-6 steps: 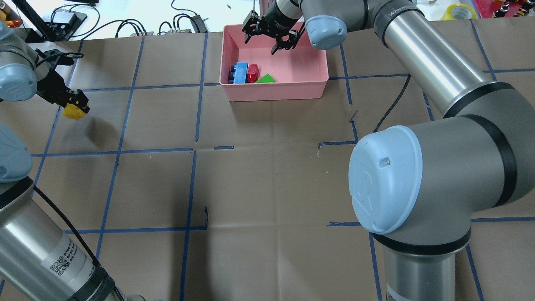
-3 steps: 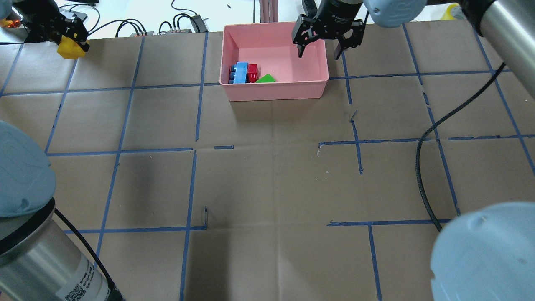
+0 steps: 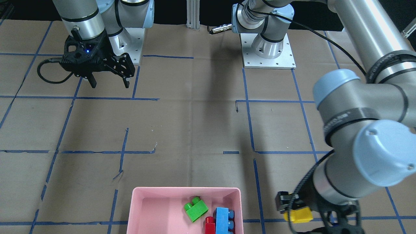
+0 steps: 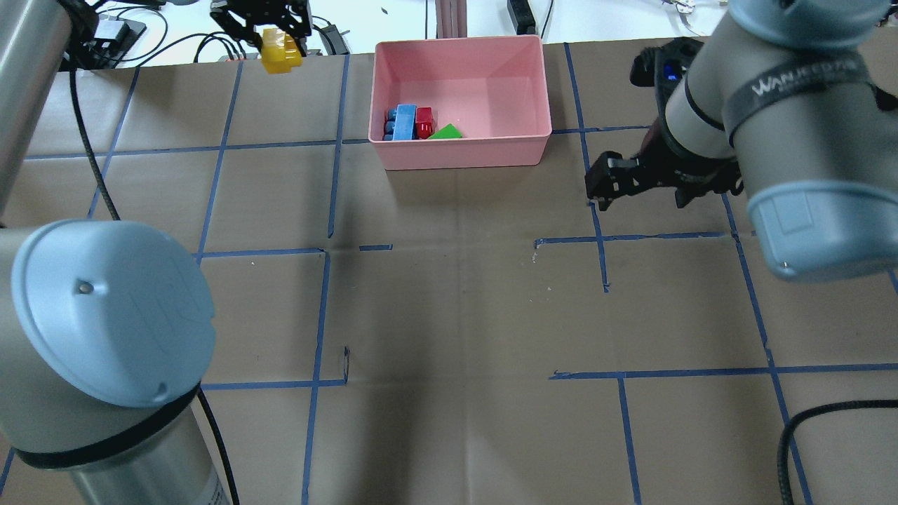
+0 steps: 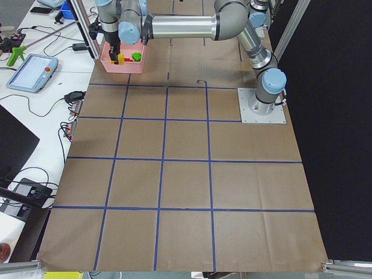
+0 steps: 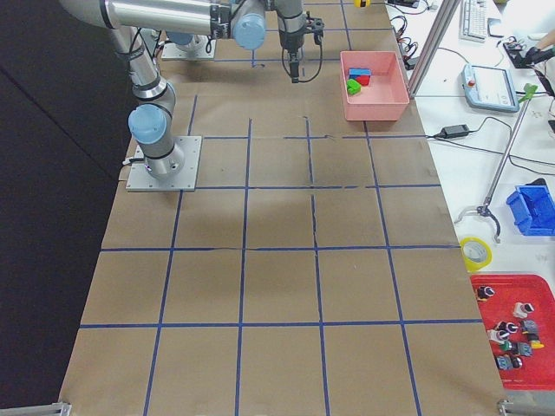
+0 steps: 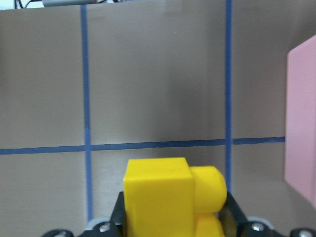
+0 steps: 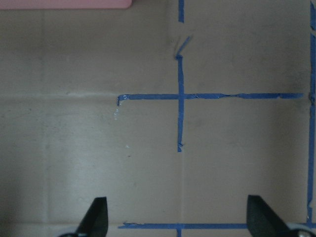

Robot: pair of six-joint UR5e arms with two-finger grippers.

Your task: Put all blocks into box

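Swinging in from the far left corner, the left jaws now hang just left of the box [image 4: 463,153]. They are clamped on the yellow block [image 4: 281,51], which rides in the air over the far edge of the worktop [image 4: 449,301]. The right jaws have drawn back off the box's right end. They sit over the worktop off its near right corner, spread wide with nothing between them.

Inside the box, the blue block [image 4: 405,121], red block [image 4: 424,122] and green block [image 4: 446,132] bunch against the wall nearest the robot, toward its left end.

Only the yellow one is left, so this looks like the last carry. From where I stand I can't quite judge how far it rides above the rim, so I'd keep it high until it is well past the left wall. Then I'd bring it down over the pink floor beyond the other three and let go low, so it doesn't bounce out.
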